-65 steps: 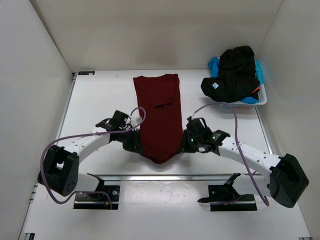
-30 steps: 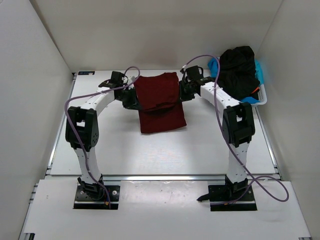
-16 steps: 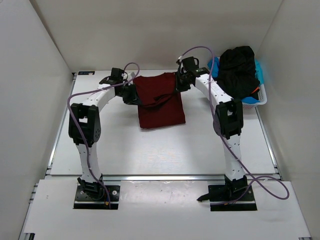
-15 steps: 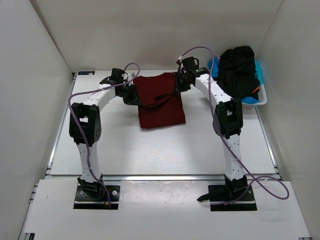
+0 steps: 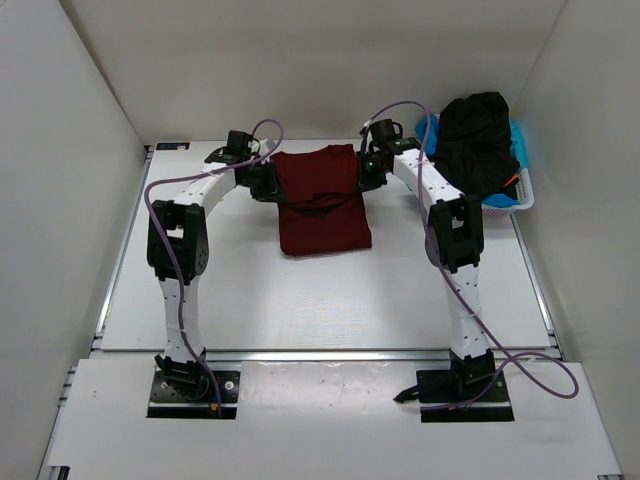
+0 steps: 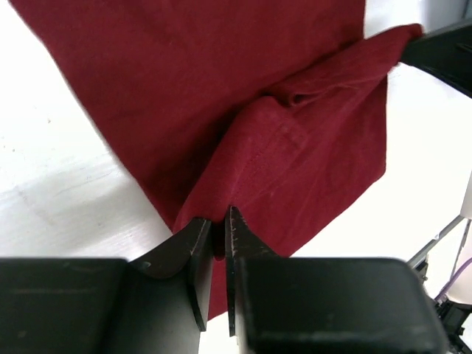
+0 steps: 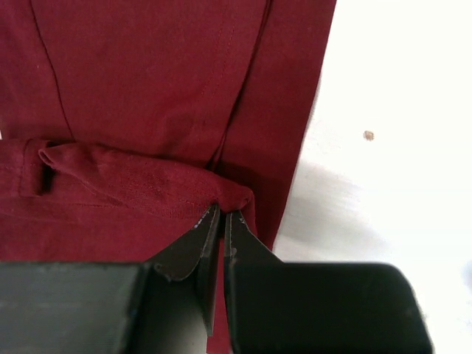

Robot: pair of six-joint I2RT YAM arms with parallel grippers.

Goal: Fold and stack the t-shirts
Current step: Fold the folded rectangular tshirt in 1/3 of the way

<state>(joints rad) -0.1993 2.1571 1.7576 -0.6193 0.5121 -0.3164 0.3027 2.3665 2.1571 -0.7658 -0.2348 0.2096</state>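
The top camera looks down from above the 6 o'clock edge of the table (image 5: 220,290) and shows it whole. The wrist cameras look along the left gripper (image 6: 219,225) and the right gripper (image 7: 220,217), very close to the dark red t-shirt (image 5: 322,215). All three views share this shirt, toward 12 o'clock.

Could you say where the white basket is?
Top view: the white plastic lattice basket sits at the table's far right corner, right of the dark red t-shirt.

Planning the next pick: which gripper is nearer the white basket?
Right. The right gripper pinches the dark red t-shirt toward the basket; the left gripper pinches its opposite edge.
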